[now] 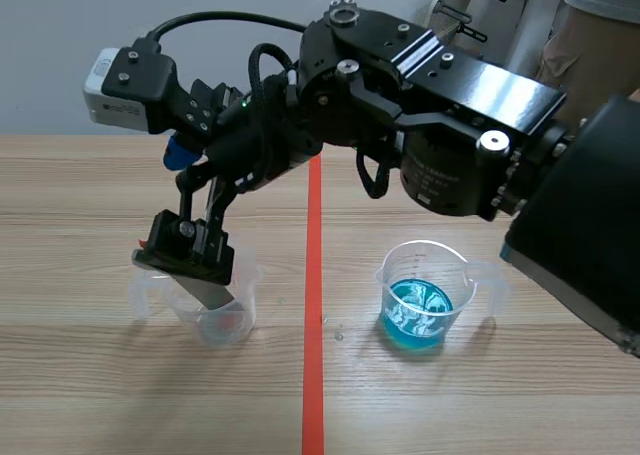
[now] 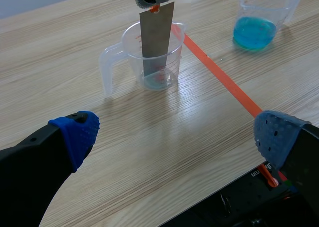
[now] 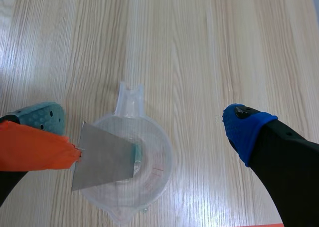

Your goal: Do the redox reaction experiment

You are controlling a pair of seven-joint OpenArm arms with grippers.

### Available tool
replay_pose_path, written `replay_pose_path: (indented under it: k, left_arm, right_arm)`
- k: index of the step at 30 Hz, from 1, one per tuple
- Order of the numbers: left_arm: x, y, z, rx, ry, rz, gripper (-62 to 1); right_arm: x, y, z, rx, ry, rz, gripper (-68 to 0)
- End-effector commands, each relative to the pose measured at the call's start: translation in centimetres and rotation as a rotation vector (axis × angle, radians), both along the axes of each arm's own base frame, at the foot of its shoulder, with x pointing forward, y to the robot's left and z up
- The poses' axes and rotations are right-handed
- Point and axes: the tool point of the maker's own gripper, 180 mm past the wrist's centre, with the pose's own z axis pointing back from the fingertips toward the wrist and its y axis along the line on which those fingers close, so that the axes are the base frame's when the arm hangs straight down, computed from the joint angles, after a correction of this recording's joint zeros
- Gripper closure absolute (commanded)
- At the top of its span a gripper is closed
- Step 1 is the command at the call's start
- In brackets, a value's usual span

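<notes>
Right wrist view looks straight down into the clear cup [image 3: 157, 152], which sits under the right gripper [image 3: 144, 123]. That gripper's fingers are spread wide, one to each side of the cup, and clamp nothing between them. A grey metal plate [image 3: 104, 159] stands tilted inside the clear cup. Its lower end is down at the bottom and its upper end sticks out above the rim, right against the grey-green pad [image 3: 42, 116] of one finger. An orange piece [image 3: 35, 152] lies along that finger and meets the plate's upper corner; I cannot tell whether it is fastened to the plate. The cup of blue liquid [image 1: 425, 300] stands well apart from the clear cup, across the red tape line [image 1: 313, 375], both on the wooden table [image 1: 90, 185]. The left gripper [image 2: 177, 136] sits short of the clear cup, on the robot's side, its fingers released and wide with nothing between them.
</notes>
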Motion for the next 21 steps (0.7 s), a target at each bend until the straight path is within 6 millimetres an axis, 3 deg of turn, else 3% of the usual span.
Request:
replay_pose_path:
  k: [1, 7, 17, 21]
  left_arm:
    - [0.3, -0.2, 0.6, -0.014, -0.024, 0.003, -62.3]
    - [0.3, -0.2, 0.6, -0.014, -0.024, 0.003, -62.3]
    - [0.3, -0.2, 0.6, -0.016, -0.028, 0.003, -62.3]
    - [0.5, -0.3, 1.6, -0.040, -0.077, -0.001, -62.3]
  right_arm:
    - [-0.2, 0.7, 0.9, 0.011, -0.025, 0.033, -67.9]
    - [-1.2, 1.0, 0.1, -0.013, -0.020, 0.064, -67.9]
    - [-1.2, 0.9, 0.1, -0.012, -0.019, 0.064, -67.9]
    - [-1.2, 0.9, 0.1, -0.012, -0.019, 0.064, -67.9]
